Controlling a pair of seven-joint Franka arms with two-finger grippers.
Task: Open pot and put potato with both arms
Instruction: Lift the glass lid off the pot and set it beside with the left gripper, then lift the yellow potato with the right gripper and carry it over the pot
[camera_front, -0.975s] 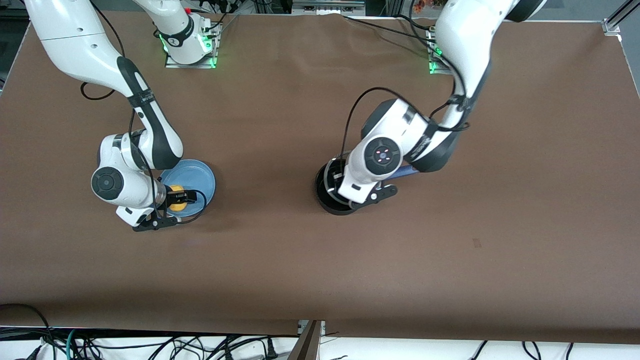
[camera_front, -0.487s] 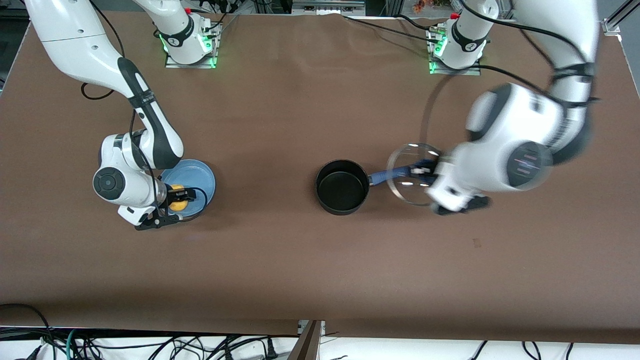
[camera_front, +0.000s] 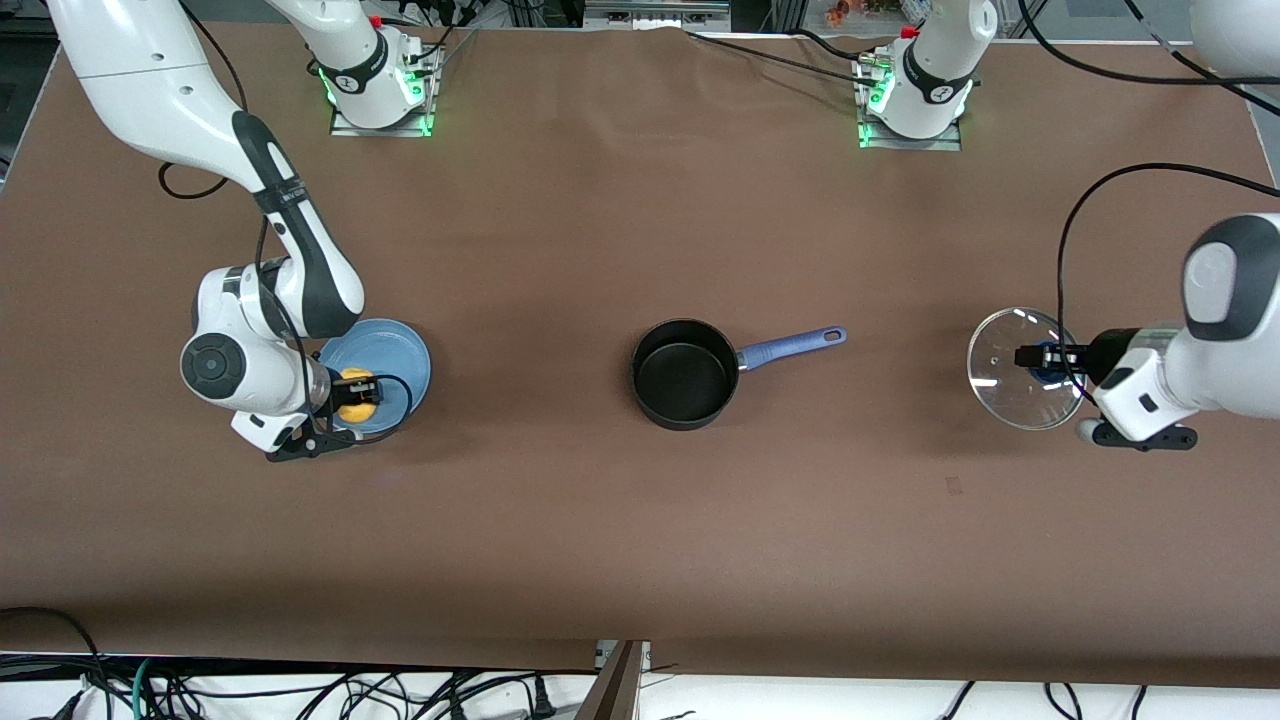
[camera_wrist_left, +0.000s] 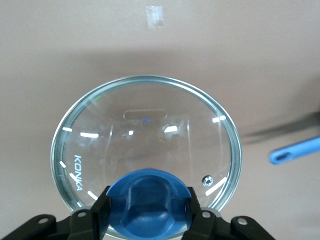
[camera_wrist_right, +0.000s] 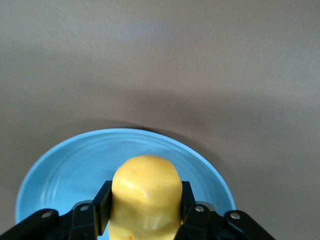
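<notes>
The black pot (camera_front: 685, 386) stands open mid-table, its blue handle (camera_front: 790, 349) pointing toward the left arm's end. My left gripper (camera_front: 1040, 356) is shut on the blue knob (camera_wrist_left: 147, 200) of the glass lid (camera_front: 1020, 370), holding it over the table near the left arm's end; the lid (camera_wrist_left: 150, 135) fills the left wrist view. My right gripper (camera_front: 357, 390) is shut on the yellow potato (camera_front: 352, 396) over the blue plate (camera_front: 390, 355). In the right wrist view the potato (camera_wrist_right: 146, 200) sits between the fingers above the plate (camera_wrist_right: 65, 170).
Both arm bases (camera_front: 380, 85) (camera_front: 915, 95) stand at the table's farthest edge from the front camera. A small mark (camera_front: 953, 486) lies on the brown table nearer the camera than the lid. Cables hang below the near edge.
My left arm has lifted the lid off the pot and swung it toward the left arm's end of the table. The pot now stands open. My right gripper has closed on the potato.
</notes>
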